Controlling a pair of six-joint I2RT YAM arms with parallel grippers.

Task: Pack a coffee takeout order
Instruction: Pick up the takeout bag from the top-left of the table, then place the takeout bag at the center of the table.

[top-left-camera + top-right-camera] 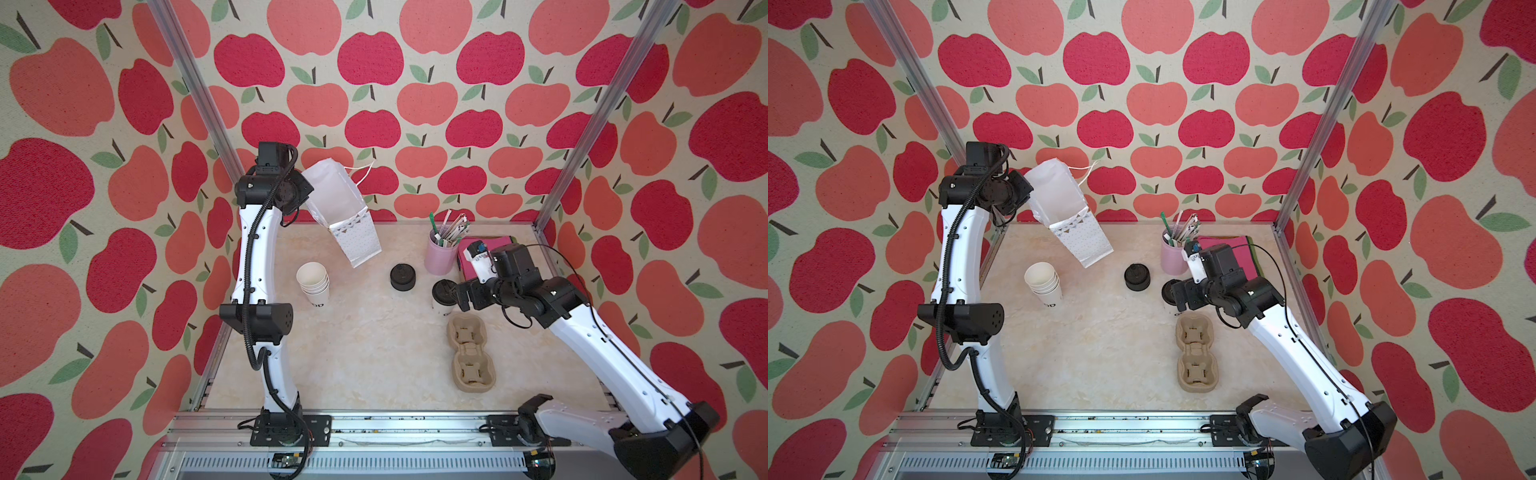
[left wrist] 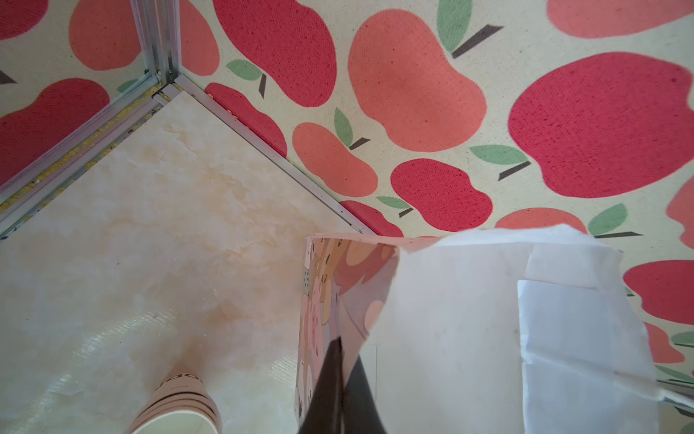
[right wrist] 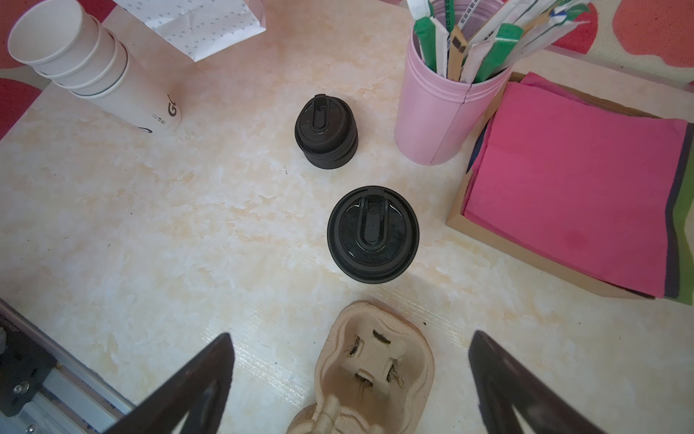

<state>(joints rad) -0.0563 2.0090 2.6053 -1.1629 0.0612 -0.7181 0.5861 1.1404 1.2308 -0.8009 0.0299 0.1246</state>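
While beside one two-well carrier [image 1: 469,347], one lidded cup [image 1: 441,291].

Left hand [image 1: 1026,196] holds the tilted white bag [image 1: 1073,220]; right hand [image 1: 1179,297] hovers beside the lidded cup [image 1: 1168,291].

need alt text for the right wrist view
A black-lidded cup stands on the marble table ahead of the open right claw, a pulp cup carrier nearer the claw. Around it: spare lids, stacked white cups, a pink straw holder and magenta napkins.
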